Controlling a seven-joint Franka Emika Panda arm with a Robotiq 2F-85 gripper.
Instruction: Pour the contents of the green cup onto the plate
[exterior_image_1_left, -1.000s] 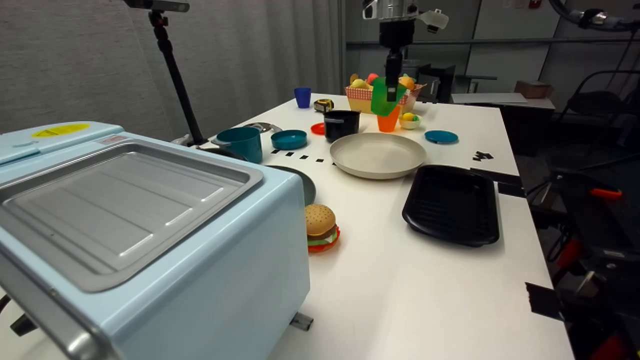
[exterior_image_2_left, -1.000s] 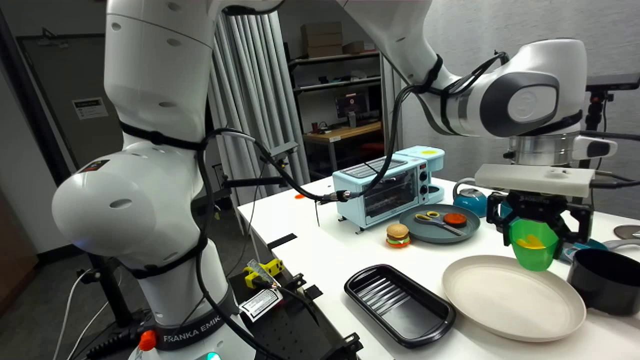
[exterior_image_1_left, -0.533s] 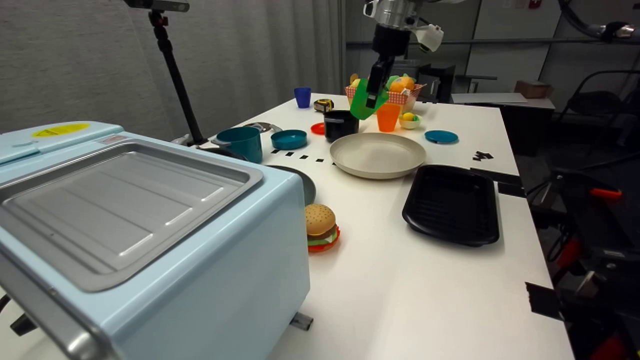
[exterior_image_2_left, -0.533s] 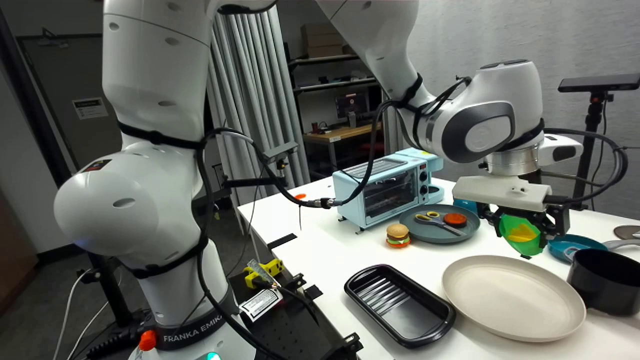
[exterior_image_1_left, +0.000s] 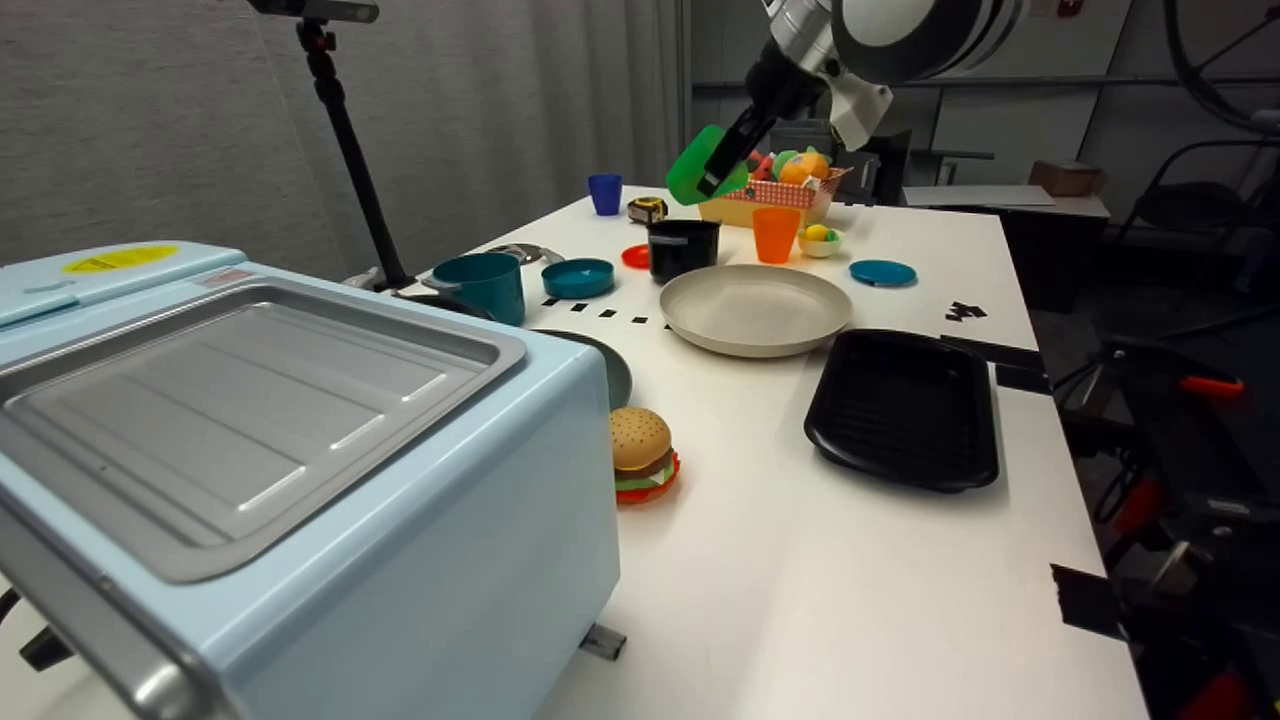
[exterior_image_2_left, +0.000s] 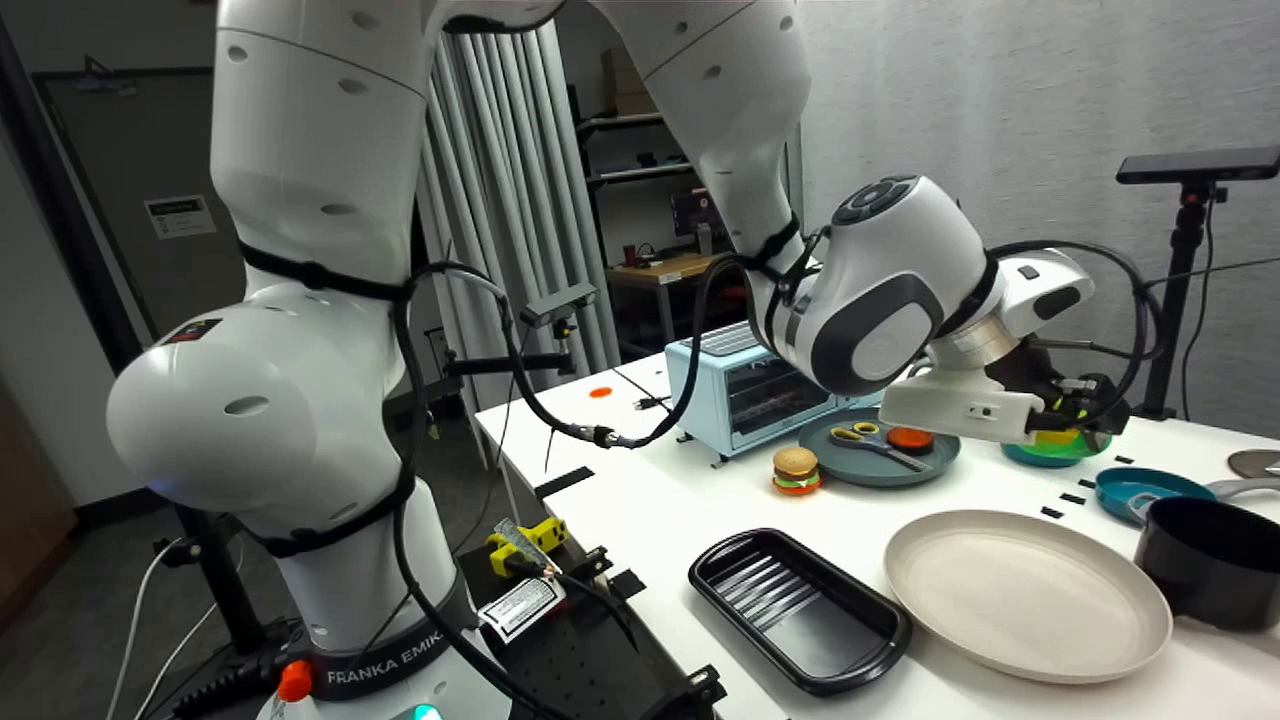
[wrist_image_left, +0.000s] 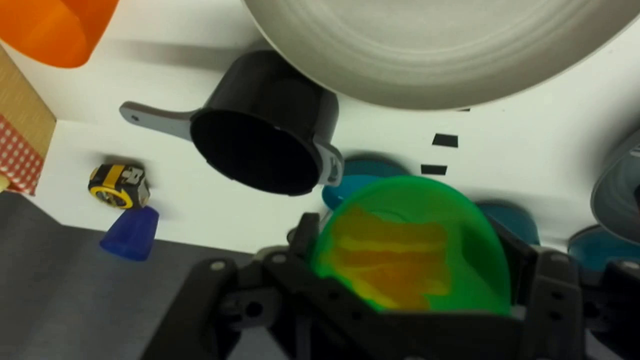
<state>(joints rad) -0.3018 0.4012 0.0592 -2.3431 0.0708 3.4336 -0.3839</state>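
Note:
My gripper (wrist_image_left: 407, 240) is shut on the green cup (wrist_image_left: 415, 195), one finger on each side. It holds the cup tilted in the air. The contents (wrist_image_left: 390, 255), yellow-orange pieces, are inside the cup; they also show in an exterior view (exterior_image_2_left: 1055, 437). The plate (exterior_image_1_left: 757, 308) lies bare on the table; it also shows in an exterior view (exterior_image_2_left: 1027, 600) and at the top of the wrist view (wrist_image_left: 425, 65). The cup (exterior_image_1_left: 690, 170) is higher than the plate and off to its side, near the black pot. In an exterior view the gripper (exterior_image_2_left: 1080, 415) partly hides the cup (exterior_image_2_left: 1065, 448).
The black pot (exterior_image_1_left: 683, 250) stands close beside the plate. The orange cup (exterior_image_1_left: 776, 235) and fruit basket (exterior_image_1_left: 765, 200) are behind it. The black tray (exterior_image_1_left: 905, 410) lies by the plate. A teal mug (exterior_image_1_left: 490, 287), a burger (exterior_image_1_left: 642, 450) and a toaster oven (exterior_image_2_left: 765, 385) are also on the table.
The gripper has tipped from upright to a strong slant, tilting the green cup. The cup has moved sideways away from over the plate and risen a little. The contents are still in it.

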